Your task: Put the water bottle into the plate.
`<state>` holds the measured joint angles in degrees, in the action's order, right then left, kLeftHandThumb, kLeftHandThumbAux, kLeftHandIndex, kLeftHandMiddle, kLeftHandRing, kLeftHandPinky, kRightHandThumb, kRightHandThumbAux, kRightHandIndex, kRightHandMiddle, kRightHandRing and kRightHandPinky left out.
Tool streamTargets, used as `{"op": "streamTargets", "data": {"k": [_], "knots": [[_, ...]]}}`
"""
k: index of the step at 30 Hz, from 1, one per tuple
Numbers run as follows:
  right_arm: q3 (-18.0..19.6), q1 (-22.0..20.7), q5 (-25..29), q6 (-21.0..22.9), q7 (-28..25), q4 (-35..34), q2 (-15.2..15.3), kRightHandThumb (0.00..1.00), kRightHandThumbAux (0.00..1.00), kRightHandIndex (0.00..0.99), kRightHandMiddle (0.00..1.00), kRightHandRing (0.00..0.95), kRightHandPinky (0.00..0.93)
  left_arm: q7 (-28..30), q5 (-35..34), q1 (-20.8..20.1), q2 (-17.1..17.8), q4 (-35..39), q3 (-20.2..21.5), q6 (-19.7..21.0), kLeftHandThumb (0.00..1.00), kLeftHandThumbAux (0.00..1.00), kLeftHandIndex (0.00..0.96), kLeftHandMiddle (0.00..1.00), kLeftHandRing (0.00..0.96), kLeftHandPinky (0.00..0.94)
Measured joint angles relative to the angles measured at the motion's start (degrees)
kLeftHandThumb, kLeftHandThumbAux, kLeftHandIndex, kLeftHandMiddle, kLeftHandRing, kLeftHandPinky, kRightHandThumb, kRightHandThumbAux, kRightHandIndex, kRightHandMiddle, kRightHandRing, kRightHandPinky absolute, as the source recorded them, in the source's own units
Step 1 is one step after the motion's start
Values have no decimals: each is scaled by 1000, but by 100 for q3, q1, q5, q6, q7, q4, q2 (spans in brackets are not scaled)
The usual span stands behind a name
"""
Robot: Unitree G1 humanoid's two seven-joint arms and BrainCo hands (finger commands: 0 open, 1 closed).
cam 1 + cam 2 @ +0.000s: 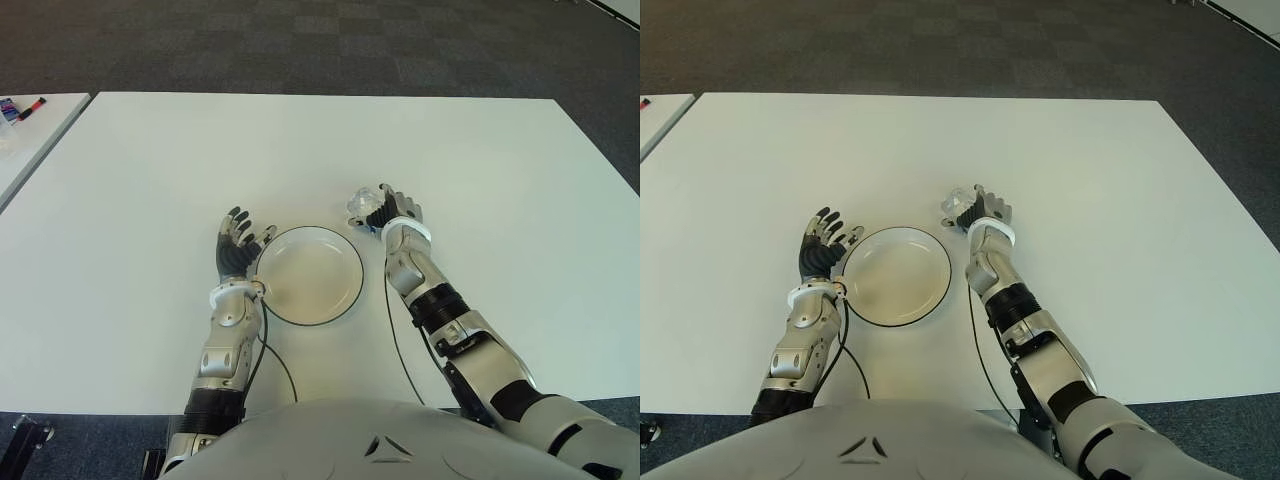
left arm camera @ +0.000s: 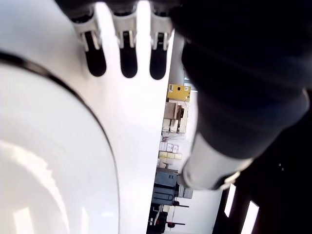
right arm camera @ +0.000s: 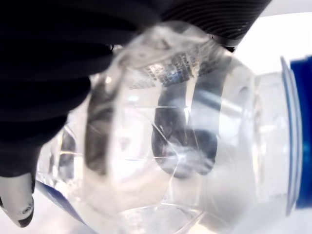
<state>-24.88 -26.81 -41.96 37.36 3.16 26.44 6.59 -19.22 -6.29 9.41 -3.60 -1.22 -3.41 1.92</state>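
Just off the plate's rim, at about its one o'clock, the water bottle (image 1: pixel 361 203) sits inside the right hand (image 1: pixel 392 212). It is a clear, crinkled bottle with a blue cap, and the wrist camera shows the dark fingers (image 3: pixel 183 141) around its body, seen straight through the plastic. So the right hand is still closing on the bottle, low over the white table (image 1: pixel 500 200); whether the bottle's base is on the table or lifted I cannot tell from where I stand.

The plate (image 1: pixel 310 274), white with a dark rim and nothing on it, lies at about eight o'clock from the bottle, near but apart from it. At the plate's nine o'clock the left hand (image 1: pixel 240 245) shows just beside the rim, fingers spread and holding nothing.

I would judge the step in hand to be closing the right hand to grasp the bottle. After that, the hand should raise the bottle enough to clear the rim, travel toward eight o'clock until it is over the plate's middle, then lower it gently before loosening. Thin plastic like this gives under pressure, so a firm but unhurried hold seems wise; a bottle set near the rim could tip off.
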Motion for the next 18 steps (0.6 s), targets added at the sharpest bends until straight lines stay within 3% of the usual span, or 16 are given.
{"op": "streamTargets", "data": {"k": [18], "knots": [[-181,-95,-99,3,-9,99,86,952,629,161,498,806,812,-1,2,35,0,63,-9,14,115,893,145,170,157,192]]}}
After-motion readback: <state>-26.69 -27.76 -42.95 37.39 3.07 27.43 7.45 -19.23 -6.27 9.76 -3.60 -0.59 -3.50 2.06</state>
